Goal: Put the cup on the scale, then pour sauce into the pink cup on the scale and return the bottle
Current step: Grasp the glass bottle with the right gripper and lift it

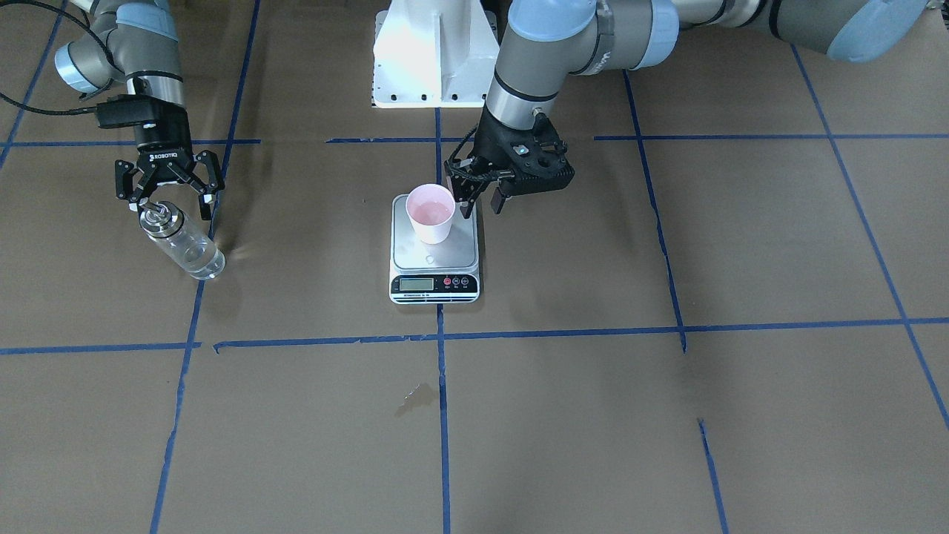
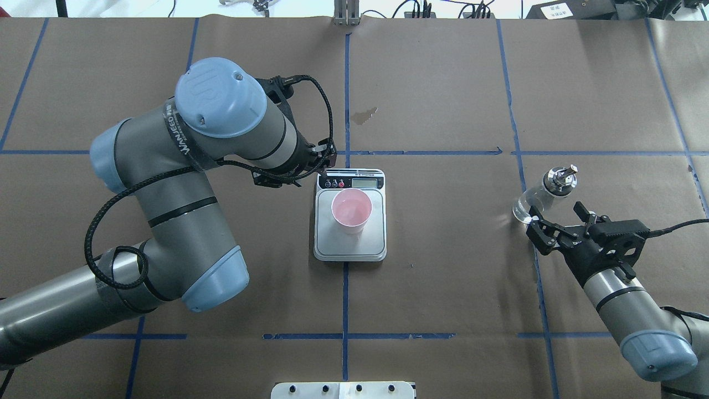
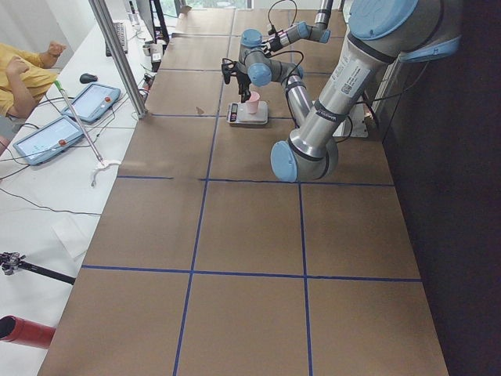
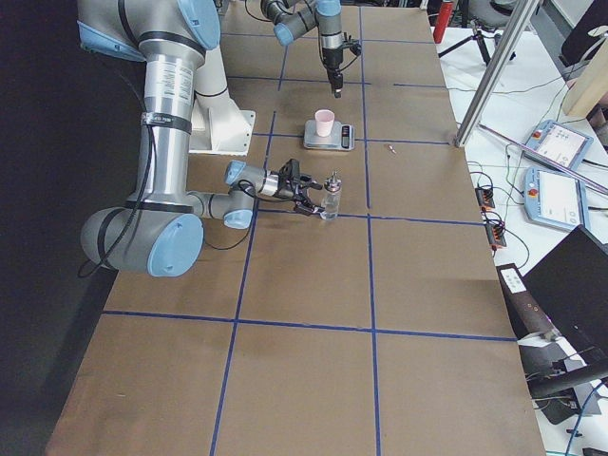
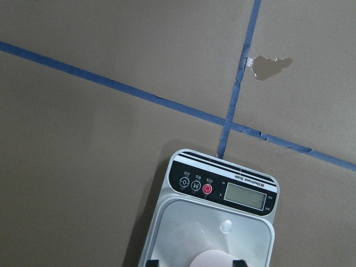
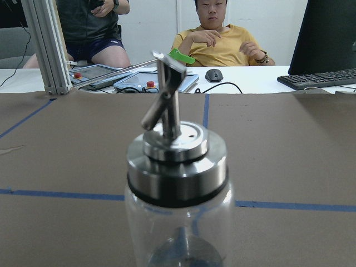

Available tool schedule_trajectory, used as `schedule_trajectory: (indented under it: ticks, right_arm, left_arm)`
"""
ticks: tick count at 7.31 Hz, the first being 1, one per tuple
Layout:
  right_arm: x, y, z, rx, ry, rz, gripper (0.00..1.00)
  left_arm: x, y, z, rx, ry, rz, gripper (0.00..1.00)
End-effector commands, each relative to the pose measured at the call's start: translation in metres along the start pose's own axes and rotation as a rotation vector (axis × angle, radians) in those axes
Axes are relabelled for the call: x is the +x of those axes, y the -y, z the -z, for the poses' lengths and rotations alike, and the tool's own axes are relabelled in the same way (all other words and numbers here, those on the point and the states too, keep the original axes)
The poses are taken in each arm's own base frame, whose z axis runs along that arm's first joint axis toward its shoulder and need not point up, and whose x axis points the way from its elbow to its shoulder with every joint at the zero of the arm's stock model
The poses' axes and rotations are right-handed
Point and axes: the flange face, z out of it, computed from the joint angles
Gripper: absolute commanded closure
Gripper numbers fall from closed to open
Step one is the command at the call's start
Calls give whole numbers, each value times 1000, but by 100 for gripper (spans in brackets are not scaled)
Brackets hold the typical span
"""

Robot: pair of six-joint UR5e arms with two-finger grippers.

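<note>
The pink cup (image 1: 431, 213) stands upright on the scale (image 1: 434, 278), near the middle of its steel platform. My left gripper (image 1: 482, 199) is open and empty, raised just beside the cup on my left; in the left wrist view the cup's rim (image 5: 214, 259) shows at the bottom edge. The glass bottle (image 1: 182, 241) stands on the table to my right with clear sauce (image 1: 199, 261) low inside. My right gripper (image 1: 172, 206) is open, its fingers just short of the bottle and not gripping it.
A drop of liquid (image 5: 226, 226) lies on the scale's platform near the display. The white robot base (image 1: 434, 52) stands behind the scale. A small stain (image 1: 415, 397) marks the brown paper. Operators sit at the far edge with tablets (image 3: 92, 100).
</note>
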Motion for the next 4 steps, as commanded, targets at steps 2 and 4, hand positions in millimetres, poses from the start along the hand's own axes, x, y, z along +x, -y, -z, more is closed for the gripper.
schedule_trajectory:
  ticks: [2, 4]
  right_arm:
    - [-7, 2, -13, 9, -17, 7, 2]
    - [-4, 1, -17, 10, -25, 14, 2]
  left_arm:
    - [1, 0, 1, -1, -1, 0, 46]
    - [0, -1, 0, -3, -1, -1, 46]
